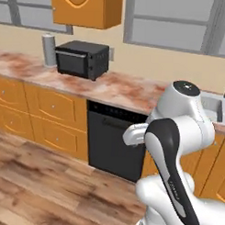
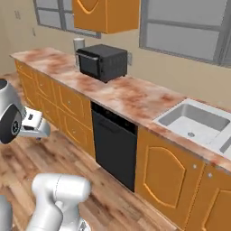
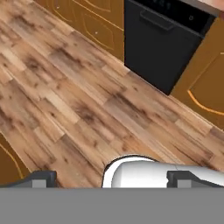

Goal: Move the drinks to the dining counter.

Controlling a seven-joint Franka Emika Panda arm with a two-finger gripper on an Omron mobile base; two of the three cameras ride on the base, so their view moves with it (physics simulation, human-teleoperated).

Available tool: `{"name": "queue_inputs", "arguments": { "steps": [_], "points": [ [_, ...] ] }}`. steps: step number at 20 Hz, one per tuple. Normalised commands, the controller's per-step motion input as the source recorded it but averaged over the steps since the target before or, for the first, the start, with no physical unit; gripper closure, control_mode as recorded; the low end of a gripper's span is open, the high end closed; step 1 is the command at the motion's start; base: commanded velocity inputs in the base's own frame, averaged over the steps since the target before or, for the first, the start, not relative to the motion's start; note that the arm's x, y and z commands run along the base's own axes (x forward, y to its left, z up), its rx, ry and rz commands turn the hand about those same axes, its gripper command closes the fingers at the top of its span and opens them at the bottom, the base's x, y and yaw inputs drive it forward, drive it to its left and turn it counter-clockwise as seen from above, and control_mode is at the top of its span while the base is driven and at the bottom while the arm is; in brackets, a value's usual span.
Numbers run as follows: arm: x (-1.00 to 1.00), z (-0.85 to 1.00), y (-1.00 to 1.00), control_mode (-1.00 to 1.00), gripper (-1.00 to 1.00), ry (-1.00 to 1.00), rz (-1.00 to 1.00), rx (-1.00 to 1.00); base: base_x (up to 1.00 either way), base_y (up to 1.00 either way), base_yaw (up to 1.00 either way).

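Observation:
The cartons, the black bottle and the red can are out of view, and so is the wide dining counter. In the hand view my gripper (image 3: 113,180) points down at the wooden floor (image 3: 74,109). Its two dark fingertips (image 3: 41,178) stand far apart, open, with nothing between them. My hand (image 2: 34,124) hangs above the floor, well short of the cabinets. The long marble counter (image 1: 119,89) ahead is the narrower one with appliances and a sink.
A black microwave (image 1: 82,58) and a grey canister (image 1: 49,50) stand on the counter. Below it are a black dishwasher (image 1: 114,139) and orange cabinets (image 1: 50,116). The sink (image 2: 194,122) is at the right. An orange cabinet corner (image 3: 6,166) lies near my hand.

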Motion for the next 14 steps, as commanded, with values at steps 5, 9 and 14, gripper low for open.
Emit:
{"name": "queue_inputs", "arguments": {
  "steps": [5, 9, 14],
  "points": [
    [0.0, 0.0, 0.0, 1.0, -1.0, 0.0, 0.0, 0.0, 0.0, -0.27, -0.89],
    [0.0, 0.0, 0.0, 1.0, -1.0, 0.0, 0.0, 0.0, 0.0, -0.25, -0.79],
    [0.0, 0.0, 0.0, 1.0, -1.0, 0.0, 0.0, 0.0, 0.0, -0.18, -0.78]
  ]
}}
